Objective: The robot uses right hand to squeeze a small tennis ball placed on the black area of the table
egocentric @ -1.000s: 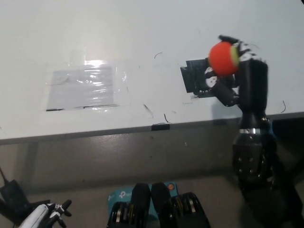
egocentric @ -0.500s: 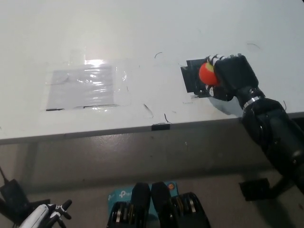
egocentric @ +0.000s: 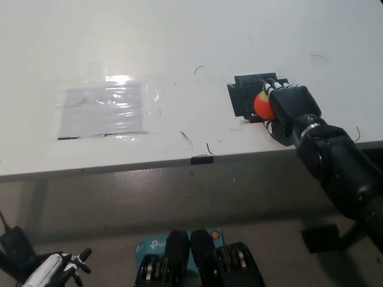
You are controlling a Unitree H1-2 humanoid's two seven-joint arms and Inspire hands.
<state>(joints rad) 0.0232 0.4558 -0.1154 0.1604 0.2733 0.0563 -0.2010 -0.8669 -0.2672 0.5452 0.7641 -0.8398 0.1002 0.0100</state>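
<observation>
The black right hand [egocentric: 288,110] lies near the front edge of the white table [egocentric: 179,42], toward its right end, its fingers wrapped around an orange-red tennis ball [egocentric: 263,105] over the black area [egocentric: 244,95]. A clear taped sheet [egocentric: 105,110] lies well to the left. The white left hand [egocentric: 63,267] hangs below the table's front edge, fingers spread.

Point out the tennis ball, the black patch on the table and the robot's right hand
tennis ball [egocentric: 261,105], head view, its visible orange side
black patch [egocentric: 242,95], head view, bare left part
right robot hand [egocentric: 292,108], head view, back of hand
</observation>
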